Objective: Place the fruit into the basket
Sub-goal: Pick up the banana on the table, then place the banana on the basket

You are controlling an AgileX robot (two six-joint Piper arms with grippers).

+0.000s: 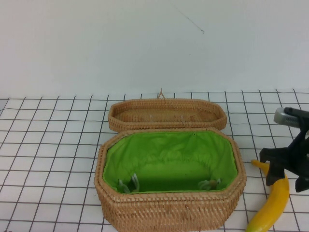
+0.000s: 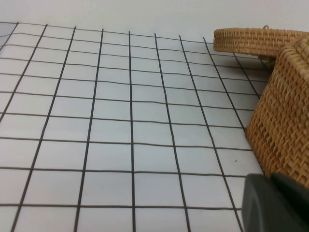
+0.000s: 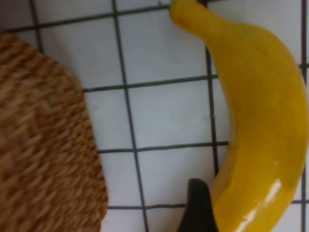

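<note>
Straddling banana (image 1: 271,205): R jaws (image 1: 286,170) open.

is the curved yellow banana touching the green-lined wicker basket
Apart. The right wrist view shows gridded table between the curved yellow banana and the wicker basket; the right gripper hovers over the banana.

Glossy yellow curved banana (image 1: 273,205), tan woven wicker basket (image 1: 169,210) with bright green fabric lining (image 1: 166,154), black right gripper (image 1: 286,169), white table with black grid lines (image 1: 48,145)

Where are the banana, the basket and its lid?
banana (image 1: 275,205), high view, lower body.
basket (image 1: 169,212), high view, front wicker wall.
lid (image 1: 166,113), high view, inner woven floor.
right gripper (image 1: 286,169), high view, over banana.
</note>
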